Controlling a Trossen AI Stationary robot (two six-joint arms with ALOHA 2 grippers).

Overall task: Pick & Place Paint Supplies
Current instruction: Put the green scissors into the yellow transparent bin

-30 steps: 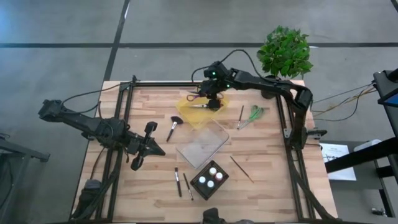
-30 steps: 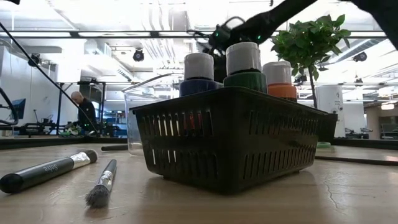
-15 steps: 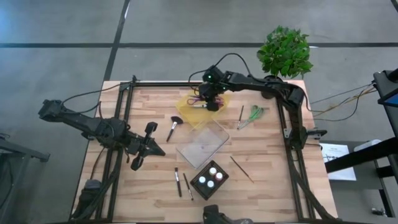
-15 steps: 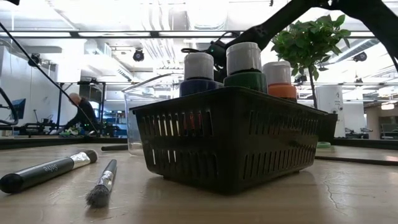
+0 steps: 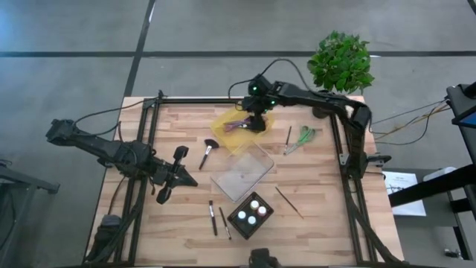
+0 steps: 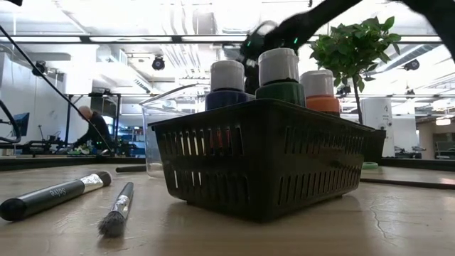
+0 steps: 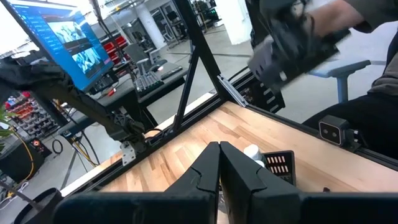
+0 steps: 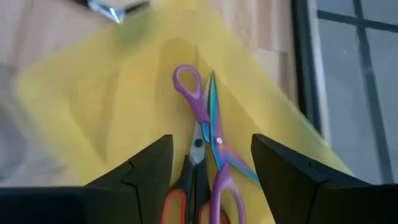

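At the far middle of the table: right gripper point(image 5: 256, 121), fingers spread apart and holding nothing, poised over the yellow tray point(image 5: 223, 134).
Yellow tray contents: purple-handled scissors point(image 8: 211, 134) lying flat between the spread fingers in the right wrist view; a red handle loop point(image 8: 173, 208) shows beside them.
Left gripper point(image 5: 174, 173): fingers pressed together, empty, waiting over the left part of the table.
Black basket point(image 5: 250, 213): near edge of the table, middle; mesh walls visible in the low view.
Paint bottles: four, upright in the basket, white caps up; visible in the low view: dark blue bottle point(image 6: 227, 89), green bottle point(image 6: 279, 80), orange-red bottle point(image 6: 319, 92).
Brushes near the basket: two dark-handled brushes point(image 5: 212, 217) lying just left of it.
Wide-headed brush point(image 5: 207, 152): left of the clear container point(image 5: 242, 172), which sits at the table's middle.
Thin brush point(image 5: 288, 202): lying right of the basket.
Second thin brush point(image 5: 288, 138): right of the tray, next to the green-handled scissors point(image 5: 303, 137).
Potted plant point(image 5: 341, 62): far right corner.
Background, low view: a person point(image 6: 92, 126) bent over a bench, far left.
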